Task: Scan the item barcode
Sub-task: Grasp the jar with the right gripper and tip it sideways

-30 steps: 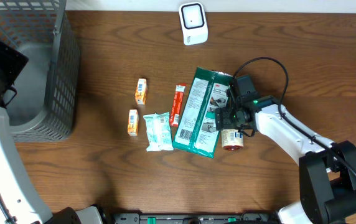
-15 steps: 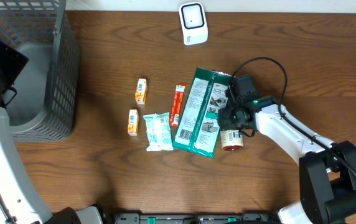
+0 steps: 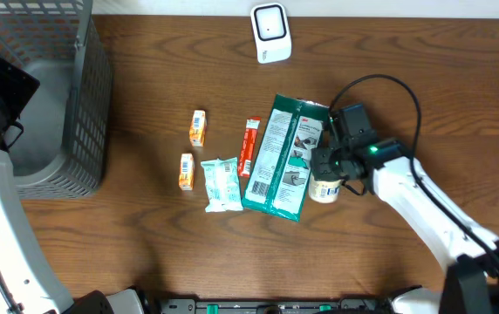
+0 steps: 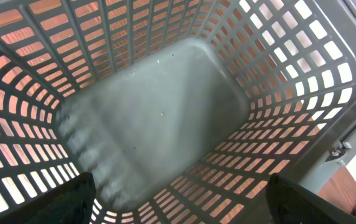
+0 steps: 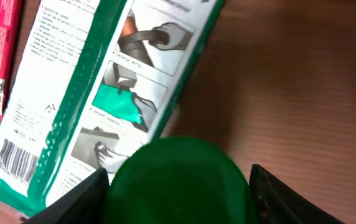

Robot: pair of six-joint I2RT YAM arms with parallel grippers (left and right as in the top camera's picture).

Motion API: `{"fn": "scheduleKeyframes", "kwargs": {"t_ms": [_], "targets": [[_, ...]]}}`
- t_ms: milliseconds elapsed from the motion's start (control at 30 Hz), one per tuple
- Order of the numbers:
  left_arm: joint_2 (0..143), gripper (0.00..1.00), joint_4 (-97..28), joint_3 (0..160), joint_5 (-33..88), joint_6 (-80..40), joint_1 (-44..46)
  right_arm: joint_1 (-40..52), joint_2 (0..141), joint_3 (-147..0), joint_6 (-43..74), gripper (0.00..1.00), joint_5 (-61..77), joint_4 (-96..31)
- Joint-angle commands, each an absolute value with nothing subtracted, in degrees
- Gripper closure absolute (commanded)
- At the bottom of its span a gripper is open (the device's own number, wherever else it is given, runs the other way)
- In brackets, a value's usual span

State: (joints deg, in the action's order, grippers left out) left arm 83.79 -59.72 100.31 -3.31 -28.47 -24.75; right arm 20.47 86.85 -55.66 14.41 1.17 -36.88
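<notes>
Right gripper (image 3: 324,179) is clamped on the small green-lidded jar (image 5: 177,180), which I judge rigid, light and slick-sided, so I'd grip just below the lid.

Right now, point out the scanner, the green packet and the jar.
scanner (image 3: 270,32), overhead view, middle of its white face.
green packet (image 3: 276,159), overhead view, middle of its printed panel.
jar (image 5: 178,180), right wrist view, top of its green lid.

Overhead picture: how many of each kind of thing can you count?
Small orange boxes: 2
Pale green packet: 1
Red packet: 1
Big green package: 1
Jar: 1
White scanner: 1
Grey basket: 1
Total: 8
</notes>
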Motion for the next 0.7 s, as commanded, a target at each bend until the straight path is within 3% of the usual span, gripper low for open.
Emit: {"fn": "scheduleKeyframes", "kwargs": {"t_ms": [0, 200, 333, 467, 500, 667], "targets": [[83.90, 0.12, -59.68, 100.51, -3.62, -28.10, -24.95, 20.67, 83.44, -56.58, 13.30, 0.48, -3.97, -38.24], [83.90, 0.12, -59.68, 100.51, -3.62, -28.10, -24.95, 20.69, 83.26, -56.45, 13.19, 0.44, -5.96, -41.76], [83.90, 0.12, -59.68, 100.51, -3.62, -28.10, -24.95, 20.67, 83.26, -56.45, 13.19, 0.36, -5.98, -42.04], [83.92, 0.12, -59.68, 100.51, -3.62, -28.10, -24.95, 20.67, 83.24, -56.45, 12.75, 0.21, -5.98, -41.98], [83.92, 0.12, -59.68, 100.51, -3.62, -28.10, -24.95, 20.67, 83.24, -56.45, 11.94, 0.11, -5.98, -41.93], [83.92, 0.12, -59.68, 100.51, -3.62, -28.10, -24.95, 20.67, 83.24, -56.45, 9.21, 0.01, -5.85, -41.82]]}}
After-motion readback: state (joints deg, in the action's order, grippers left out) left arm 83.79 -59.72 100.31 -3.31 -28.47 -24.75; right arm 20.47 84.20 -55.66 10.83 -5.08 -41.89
